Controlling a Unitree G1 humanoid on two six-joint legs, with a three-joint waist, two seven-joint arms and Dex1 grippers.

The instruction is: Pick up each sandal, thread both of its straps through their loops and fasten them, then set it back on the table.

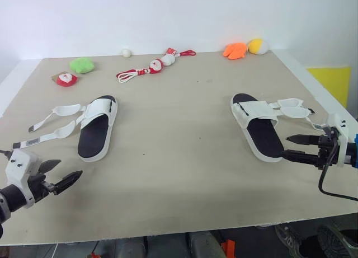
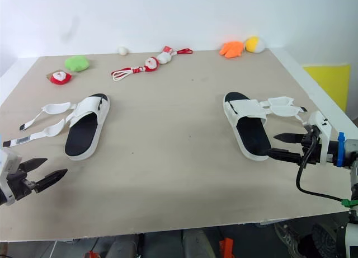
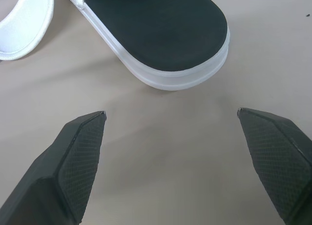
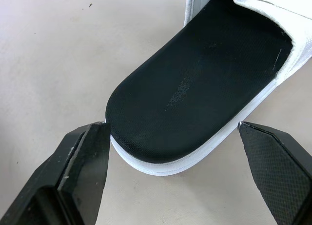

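Two white sandals with black footbeds lie on the tan table. The left sandal (image 1: pixel 96 128) has its two straps (image 1: pixel 55 121) spread loose to its left. The right sandal (image 1: pixel 256 125) has its straps (image 1: pixel 293 108) lying undone to its right. My left gripper (image 1: pixel 60 175) hovers open near the table's front left, just short of the left sandal's heel (image 3: pixel 165 34). My right gripper (image 1: pixel 295 147) is open at the heel (image 4: pixel 195 103) of the right sandal, fingers on either side of it, apart from it.
Along the table's far edge lie a green toy (image 1: pixel 82 65), a red-and-white toy (image 1: pixel 65 79), a small white ball (image 1: pixel 126 52), a red-and-white cord toy (image 1: pixel 154 66), an orange toy (image 1: pixel 235 50) and a yellow toy (image 1: pixel 258 46). A yellow surface (image 1: pixel 333 81) lies beyond the right edge.
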